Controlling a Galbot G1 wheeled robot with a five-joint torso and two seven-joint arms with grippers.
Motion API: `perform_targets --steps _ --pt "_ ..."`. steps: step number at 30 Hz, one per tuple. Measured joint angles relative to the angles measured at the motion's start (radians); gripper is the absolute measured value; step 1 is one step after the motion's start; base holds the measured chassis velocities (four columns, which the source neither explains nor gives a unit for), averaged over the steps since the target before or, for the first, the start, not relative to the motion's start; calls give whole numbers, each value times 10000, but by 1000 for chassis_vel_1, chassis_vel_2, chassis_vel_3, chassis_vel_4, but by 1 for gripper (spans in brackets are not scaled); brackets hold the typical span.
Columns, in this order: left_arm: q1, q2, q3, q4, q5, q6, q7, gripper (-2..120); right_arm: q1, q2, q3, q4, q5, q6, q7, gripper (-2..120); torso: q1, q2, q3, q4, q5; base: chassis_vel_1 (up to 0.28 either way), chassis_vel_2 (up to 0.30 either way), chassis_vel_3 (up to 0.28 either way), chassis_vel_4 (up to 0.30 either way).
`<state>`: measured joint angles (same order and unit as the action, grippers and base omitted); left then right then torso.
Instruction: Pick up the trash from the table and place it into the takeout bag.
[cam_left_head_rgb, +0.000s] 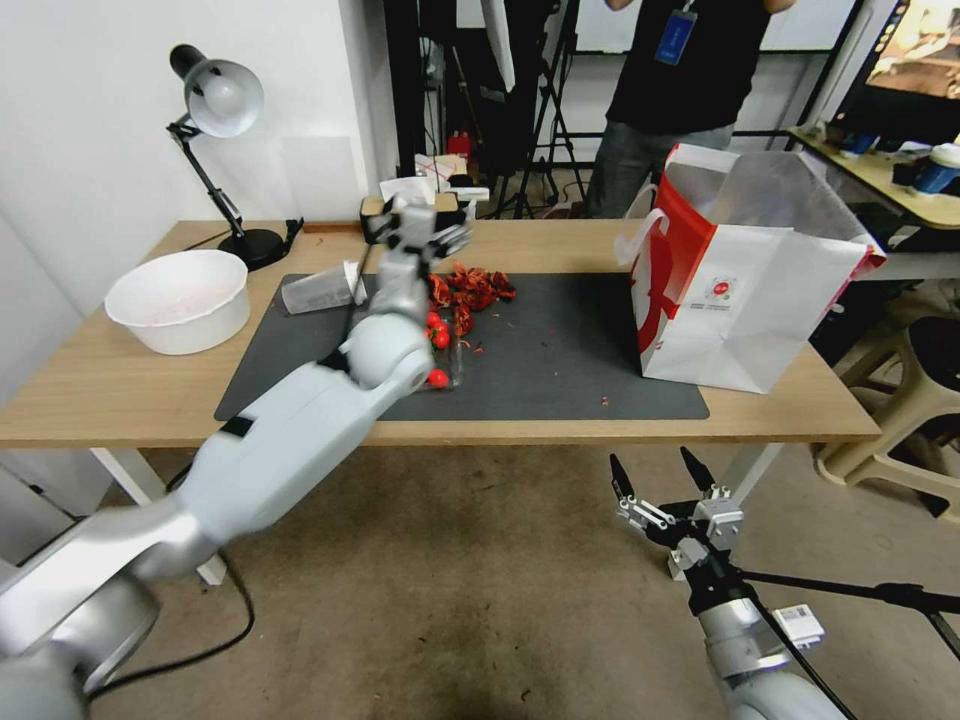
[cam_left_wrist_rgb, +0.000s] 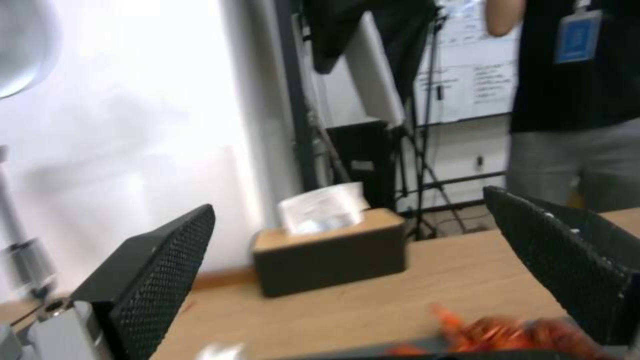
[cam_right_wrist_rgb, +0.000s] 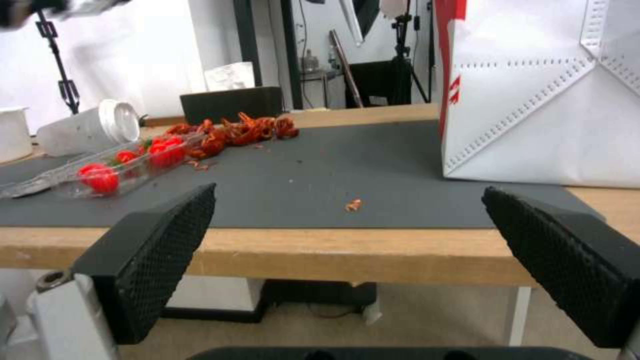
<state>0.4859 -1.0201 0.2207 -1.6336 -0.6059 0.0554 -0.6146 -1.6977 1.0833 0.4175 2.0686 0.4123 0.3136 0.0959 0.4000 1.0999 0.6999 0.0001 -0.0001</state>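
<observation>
A clear white-lidded plastic cup (cam_left_head_rgb: 320, 289) lies on its side at the rear left of the dark mat (cam_left_head_rgb: 560, 350), one piece of the trash visible on the tabletop (cam_left_head_rgb: 110, 390), apparently the last large item left. The left gripper (cam_left_head_rgb: 425, 235) hangs above the far edge of the mat, fingers spread and empty, near a heap of red scraps (cam_left_head_rgb: 478, 287). The right gripper (cam_left_head_rgb: 660, 475) waits in front of the tabletop's front edge, fingers wide apart. The takeout bag (cam_left_head_rgb: 745, 300) stands open at right, its contents hidden. A clear tray (cam_right_wrist_rgb: 107, 172) holds cherry tomatoes; the white bowl (cam_left_head_rgb: 180, 298) sits far left.
</observation>
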Motion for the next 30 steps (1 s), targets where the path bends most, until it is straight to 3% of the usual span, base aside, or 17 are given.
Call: perform_targets --steps 11,13,15,26,30 --pt "3180 848 -2176 -1741 506 35 470 100 122 -104 31 -17 66 -16 12 100 -1 1 0 -3 -1 0 0 0 0" --pt "3180 848 -2176 -1741 506 35 470 100 122 -104 31 -17 66 -16 12 100 -1 1 0 -3 -1 0 0 0 0" --pt "4232 1017 -2872 -2100 780 -156 573 100 162 -106 7 -20 69 -16 12 100 -1 1 0 1 1 0 0 0 0" --pt "6577 616 -4153 -2974 1417 -693 611 100 228 -99 -133 -102 80 -12 1 100 -1 0 0 -1 -3 0 0 0 0" --pt "7609 340 -4729 -3271 1637 -1024 966 100 215 -92 -152 -101 80 -5 0 100 -1 0 1 0 0 0 0 0 0"
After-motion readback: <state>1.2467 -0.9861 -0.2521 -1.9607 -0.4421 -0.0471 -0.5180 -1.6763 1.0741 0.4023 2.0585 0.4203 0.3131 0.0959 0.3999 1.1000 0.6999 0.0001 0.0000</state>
